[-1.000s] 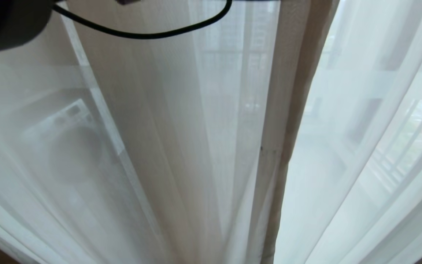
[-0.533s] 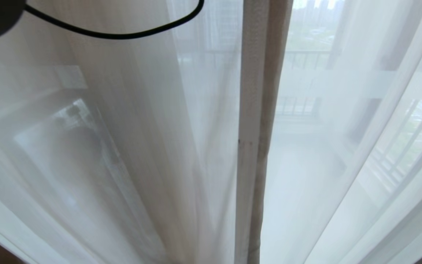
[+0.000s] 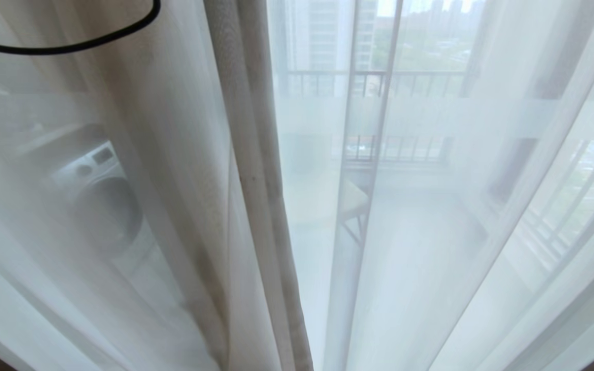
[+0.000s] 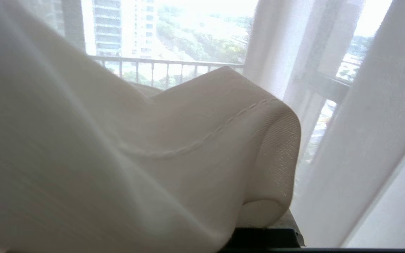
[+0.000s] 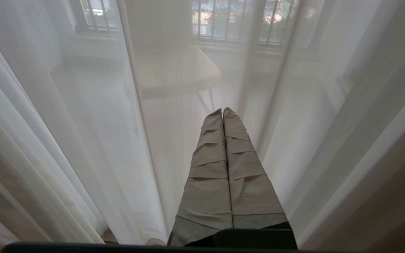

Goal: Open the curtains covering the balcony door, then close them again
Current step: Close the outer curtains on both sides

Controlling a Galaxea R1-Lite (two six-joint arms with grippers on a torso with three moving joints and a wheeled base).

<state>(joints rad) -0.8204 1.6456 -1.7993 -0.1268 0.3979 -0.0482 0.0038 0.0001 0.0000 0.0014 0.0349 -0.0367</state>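
The curtains fill the head view: the cream-beige layer's hemmed edge [image 3: 248, 154] hangs left of centre, with white sheer [image 3: 508, 206] on both sides. Behind the sheer stands the balcony door, its frame [image 3: 366, 154] and frosted band [image 3: 421, 116] showing faintly. In the left wrist view the beige curtain [image 4: 188, 147] lies bunched over my left gripper. Only the gripper's dark base [image 4: 264, 236] shows, and the fingers are hidden under the cloth. My right gripper [image 5: 223, 111] is shut and empty, its taped fingers [image 5: 209, 165] pointing at the sheer [image 5: 83, 140].
A black cable [image 3: 70, 47] loops across the upper left of the head view. Through the sheer I see a washing machine [image 3: 98, 201] at the left, a balcony railing [image 3: 379, 77] and a chair [image 3: 351, 198] on the balcony.
The beige hem has slid from right of centre to left of centre, uncovering more of the door. The left arm's dark bulk has left the head view; only its cable remains.
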